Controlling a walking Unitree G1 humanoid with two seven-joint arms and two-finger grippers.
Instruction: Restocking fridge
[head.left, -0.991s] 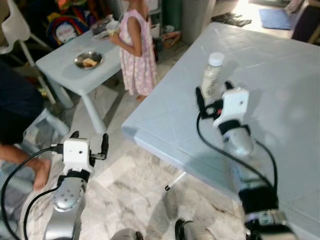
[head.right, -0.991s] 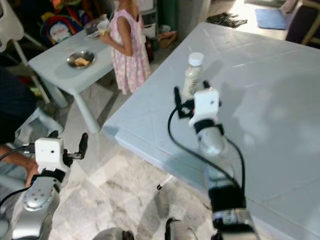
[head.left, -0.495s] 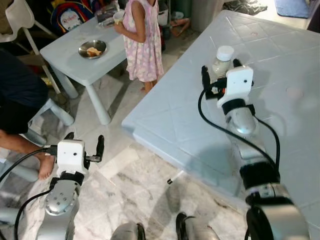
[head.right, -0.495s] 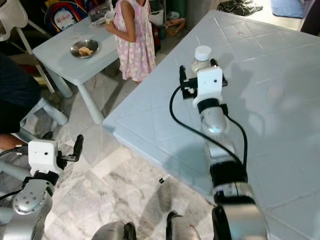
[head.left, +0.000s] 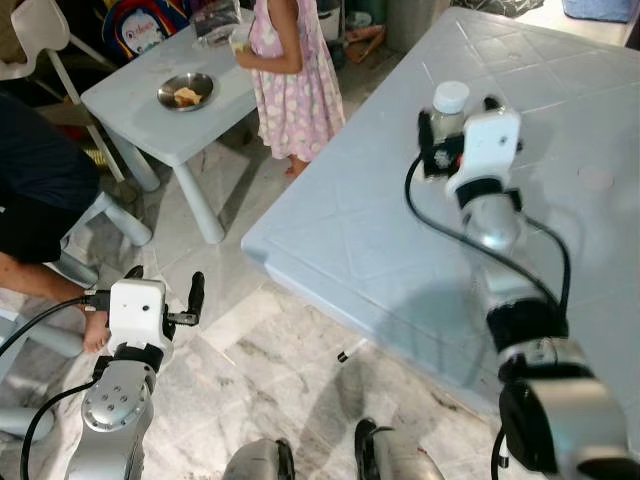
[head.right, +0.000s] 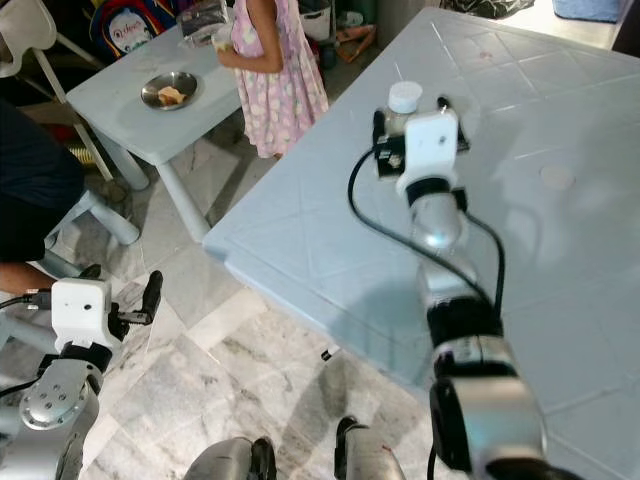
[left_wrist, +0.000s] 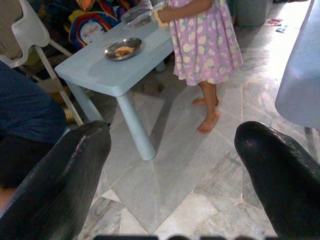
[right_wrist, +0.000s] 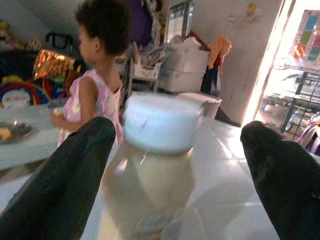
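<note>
Two tables dominate the head views. My large pale-blue table (head.left: 380, 250) fills the right half of the frame, with its near corner at centre; a smaller table (head.left: 160, 125) of the same colour stands at upper left. A person in a pink patterned dress (head.left: 295, 85) stands between them at top centre, beside the small table, and another person in dark clothing (head.left: 35, 190) sits at the left edge.

On the small table rests a metal dish (head.left: 185, 92) holding a piece of food.

My right arm reaches up the frame across the large table, so that my right gripper (head.left: 455, 115) brackets the bottle (head.left: 447, 105) in the upper right. The bottle stands upright on the table, white cap on top, pale creamy liquid inside. I judge it to be the item bound for the fridge, and this reach to be the approach for picking it up.

In the right wrist view, the bottle (right_wrist: 152, 170) sits between my two black fingers (right_wrist: 65, 170), nearer the left one. The fingers are spread wide, with clear space only on the right side of the bottle; nothing is gripped yet.

My left gripper (head.left: 165, 290) hangs idle over the marble floor (head.left: 290, 370) at lower left, fingers parted and holding nothing.
</note>
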